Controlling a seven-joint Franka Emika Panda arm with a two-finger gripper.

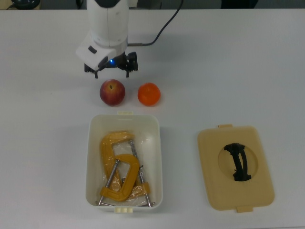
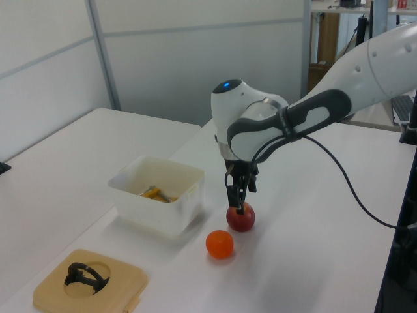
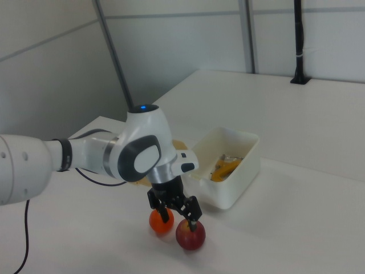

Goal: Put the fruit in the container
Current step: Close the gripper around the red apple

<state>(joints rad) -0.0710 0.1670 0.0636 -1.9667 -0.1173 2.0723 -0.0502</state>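
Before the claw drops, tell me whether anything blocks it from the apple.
Nothing visible does. The claw hangs open just above the apple; the orange sits apart on the top view's right.

Robotics laboratory. A white articulated robot arm [image 2: 339,98] works over a plain white surface [image 1: 228,71]. Grey partition panels [image 2: 176,59] enclose it; office desks stand behind.

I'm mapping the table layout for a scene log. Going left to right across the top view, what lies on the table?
Apple → orange → tan lid with a black handle. The white tub holding C-clamps spans the same columns as both fruits, so it is left out.
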